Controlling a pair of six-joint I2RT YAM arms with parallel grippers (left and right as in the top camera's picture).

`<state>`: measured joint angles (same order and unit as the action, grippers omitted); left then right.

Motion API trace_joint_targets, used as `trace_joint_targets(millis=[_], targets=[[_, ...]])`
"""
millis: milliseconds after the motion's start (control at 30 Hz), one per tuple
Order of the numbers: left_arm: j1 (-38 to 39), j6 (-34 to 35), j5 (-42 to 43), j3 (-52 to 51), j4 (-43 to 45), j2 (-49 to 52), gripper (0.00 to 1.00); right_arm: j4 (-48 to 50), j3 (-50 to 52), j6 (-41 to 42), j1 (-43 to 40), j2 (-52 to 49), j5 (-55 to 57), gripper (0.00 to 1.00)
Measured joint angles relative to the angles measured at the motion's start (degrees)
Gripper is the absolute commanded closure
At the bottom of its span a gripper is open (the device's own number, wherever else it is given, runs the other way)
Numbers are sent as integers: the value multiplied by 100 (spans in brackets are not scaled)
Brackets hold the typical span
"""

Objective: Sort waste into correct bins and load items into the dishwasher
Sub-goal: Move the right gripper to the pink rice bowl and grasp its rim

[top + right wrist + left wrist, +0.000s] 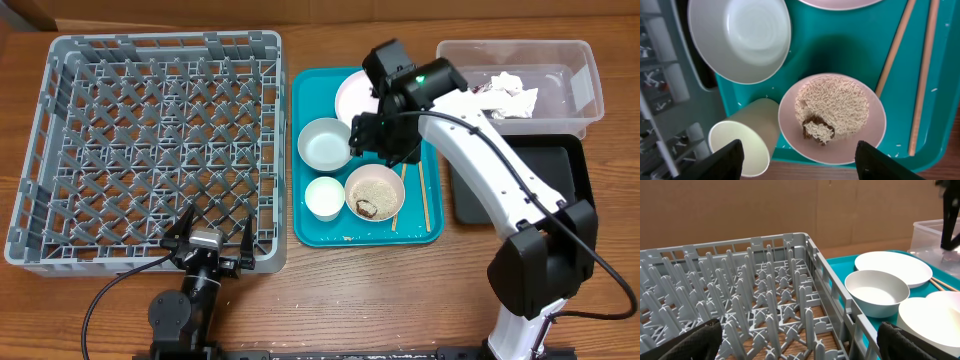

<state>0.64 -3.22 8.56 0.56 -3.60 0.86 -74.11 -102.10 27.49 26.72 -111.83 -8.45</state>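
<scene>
Grey openwork dish rack (160, 45) filled the left of the bench in the overhead view, with nothing loaded. The dishes sat on the teal tray (318, 228) beside it, and the napkin (510, 92) lay in the clear tub (585, 60). The right claw (385, 140) hung above the dishes; the left claw (213, 222) waited at the rack's near wall.

Left wrist view: that claw gaped fully and gripped nothing. The grey-green bowl (877, 290) and pink plate (892, 267) stood just beyond the rack wall.

Right wrist view: the fingers stood wide apart and empty above the pinkish bowl (875, 125), which was heaped with rice (835, 100) and a brown lump (812, 125). A tilted rim grasp would probably spill grains. The white cup (747, 142), just beside the bowl, could be knocked. Racking the bowl unemptied would missort the waste.
</scene>
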Motion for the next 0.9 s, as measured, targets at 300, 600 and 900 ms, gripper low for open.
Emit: trace_joint_targets(millis=[300,600,900], targets=[[0,0,0,0,0,0,0,476,308,79,247,0,-35,28],[0,0,0,0,0,0,0,481,313,-33,627,0,-11,28],[0,0,0,0,0,0,0,457,313,-57,570,0,162,30]])
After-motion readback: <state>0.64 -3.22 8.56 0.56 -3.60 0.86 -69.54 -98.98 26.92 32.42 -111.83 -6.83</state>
